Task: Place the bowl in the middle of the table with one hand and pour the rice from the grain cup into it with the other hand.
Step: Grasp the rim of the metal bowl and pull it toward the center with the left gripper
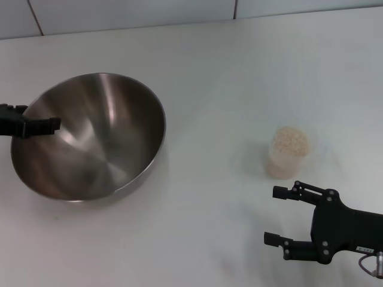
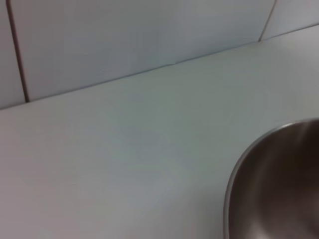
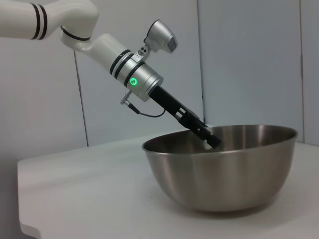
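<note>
The steel bowl (image 1: 90,137) stands on the left part of the white table (image 1: 215,89) and looks slightly tilted. My left gripper (image 1: 52,126) is at its left rim, with one black finger inside the bowl and the other hidden outside the wall, the jaws open. The right wrist view shows the same gripper at the bowl (image 3: 224,174). The bowl's edge (image 2: 279,189) fills a corner of the left wrist view. The clear grain cup (image 1: 288,152), full of pale rice (image 1: 290,139), stands upright at the right. My right gripper (image 1: 270,215) is open and empty, just in front of the cup.
A pale tiled wall (image 1: 131,12) runs behind the table's far edge. Bare tabletop lies between the bowl and the cup. The table's edge (image 3: 22,199) shows in the right wrist view.
</note>
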